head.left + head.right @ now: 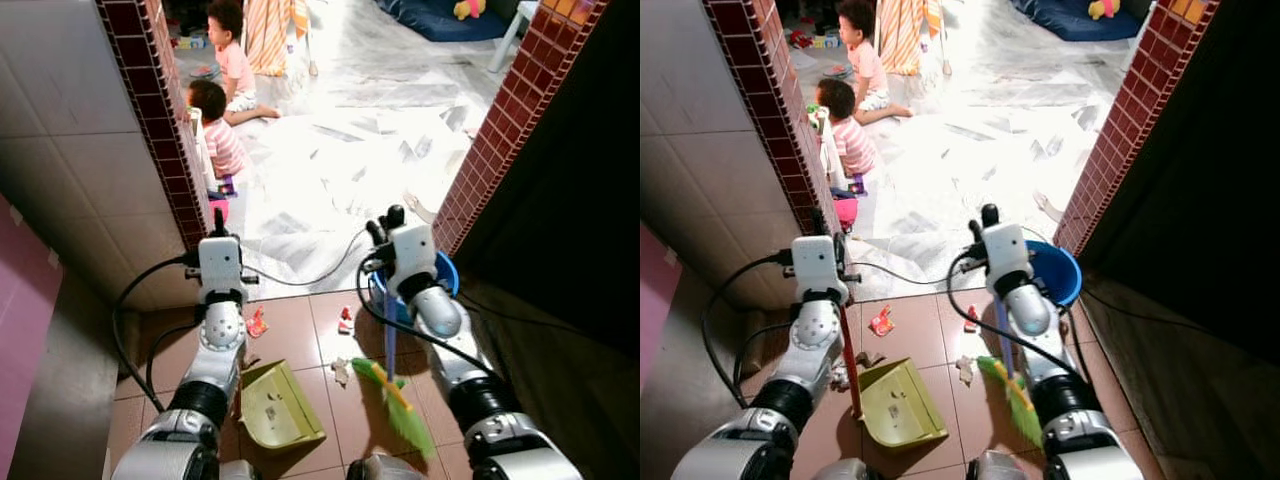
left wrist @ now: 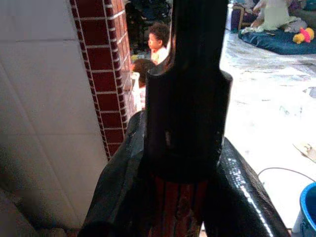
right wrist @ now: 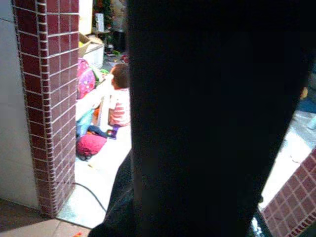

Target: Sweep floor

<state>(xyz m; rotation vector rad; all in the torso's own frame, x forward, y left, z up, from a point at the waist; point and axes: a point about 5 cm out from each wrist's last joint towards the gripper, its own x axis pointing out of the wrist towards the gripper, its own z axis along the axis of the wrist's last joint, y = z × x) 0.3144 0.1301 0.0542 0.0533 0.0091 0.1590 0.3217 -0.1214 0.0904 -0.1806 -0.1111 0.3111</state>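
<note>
Head stereo pair looking steeply down; wrist views forward toward the brick pillar (image 2: 106, 74)

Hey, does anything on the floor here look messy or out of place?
Yes. Scraps of litter lie loose on the brown tiles: a red-and-white piece, another, and a crumpled pale bit beside the broom head. All sit outside the green dustpan. A black cable trails across the doorway.

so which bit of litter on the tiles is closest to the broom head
The pale crumpled scrap, just left of the green broom head; the two red-and-white bits lie farther up the tiles.
</note>
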